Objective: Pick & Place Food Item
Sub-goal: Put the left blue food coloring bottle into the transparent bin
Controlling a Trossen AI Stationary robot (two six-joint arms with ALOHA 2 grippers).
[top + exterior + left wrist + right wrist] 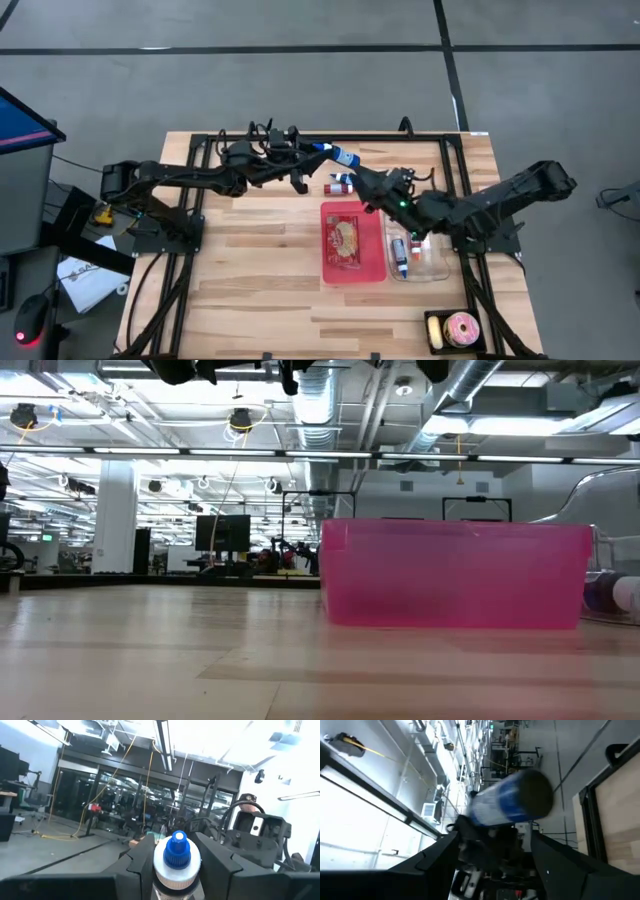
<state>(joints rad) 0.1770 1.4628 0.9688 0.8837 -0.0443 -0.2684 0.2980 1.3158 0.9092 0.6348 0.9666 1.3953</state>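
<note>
Handover is at its middle, I judge: the left pincer (322, 148) is clamped on the blue-capped bottle (343, 156) high over the desk (250, 260), and the right pincer (362, 178), fingers apart, meets it. Placing into the clear bin (432, 268) remains.

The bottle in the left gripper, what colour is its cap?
Blue, on a white bottle clamped in the left gripper; the left wrist view shows the cap best.
</note>
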